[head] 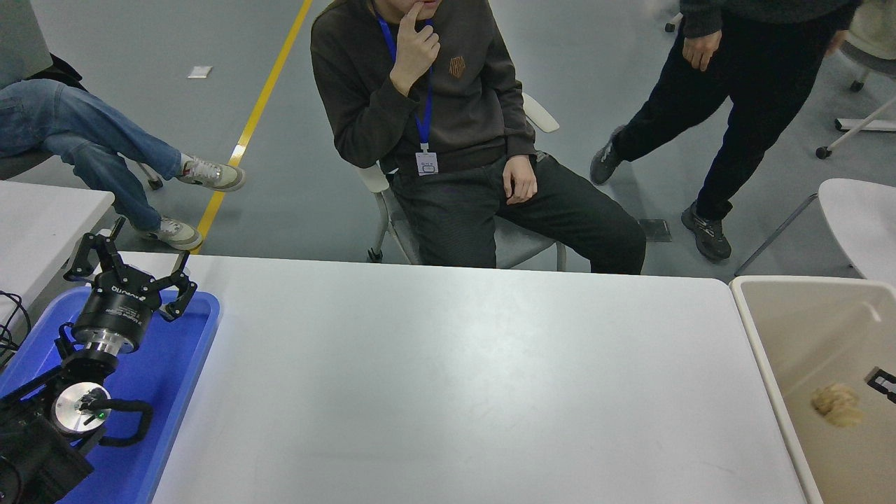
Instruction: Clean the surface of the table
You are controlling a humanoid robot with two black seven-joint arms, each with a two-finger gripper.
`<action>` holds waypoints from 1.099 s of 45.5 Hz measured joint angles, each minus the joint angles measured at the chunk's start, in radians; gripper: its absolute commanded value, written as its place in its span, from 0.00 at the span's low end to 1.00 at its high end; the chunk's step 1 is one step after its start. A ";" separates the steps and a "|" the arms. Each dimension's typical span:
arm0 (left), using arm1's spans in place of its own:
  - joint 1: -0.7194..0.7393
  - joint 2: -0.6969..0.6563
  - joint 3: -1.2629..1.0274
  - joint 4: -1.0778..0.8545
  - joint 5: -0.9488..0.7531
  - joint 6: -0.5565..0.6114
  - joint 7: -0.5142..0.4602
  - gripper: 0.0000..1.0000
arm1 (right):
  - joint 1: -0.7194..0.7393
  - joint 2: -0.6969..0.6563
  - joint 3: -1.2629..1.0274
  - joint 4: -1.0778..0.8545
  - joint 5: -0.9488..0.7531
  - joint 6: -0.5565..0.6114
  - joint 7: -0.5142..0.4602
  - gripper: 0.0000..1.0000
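Now the left tool [133,269] is sitting fingers apart over the blue tray [183,364] at the white tabletop [455,378]'s left end, while the right tool [883,382] is barely peeking over the beige bin [777,364], its state unreadable.

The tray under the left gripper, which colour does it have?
The tray is bright blue, seen clearly in the head view.

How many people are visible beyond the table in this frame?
3, all partly cropped: one seated person facing the table surface, another seated at far left, and one walking at upper right. Others may be out of frame.
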 measured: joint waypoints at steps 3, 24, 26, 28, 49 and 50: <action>0.000 0.000 0.000 0.000 0.000 0.000 0.000 1.00 | -0.001 0.000 -0.005 0.000 0.009 0.000 -0.002 0.98; 0.000 0.000 0.000 0.000 0.000 0.000 0.000 1.00 | 0.018 -0.039 -0.003 0.018 0.152 0.040 -0.008 0.98; 0.000 0.000 0.000 0.000 0.000 0.000 0.000 1.00 | 0.021 -0.051 0.010 0.029 0.184 0.058 -0.008 0.98; 0.000 0.000 0.000 0.000 0.000 0.000 0.000 1.00 | 0.026 -0.065 0.039 0.039 0.216 0.074 -0.008 0.98; 0.000 0.000 0.000 0.000 0.000 0.000 0.000 1.00 | -0.039 -0.098 0.794 0.230 0.314 0.126 -0.005 0.99; 0.000 0.000 0.000 0.000 0.000 0.000 0.000 1.00 | -0.045 -0.098 0.819 0.243 0.315 0.126 -0.005 0.99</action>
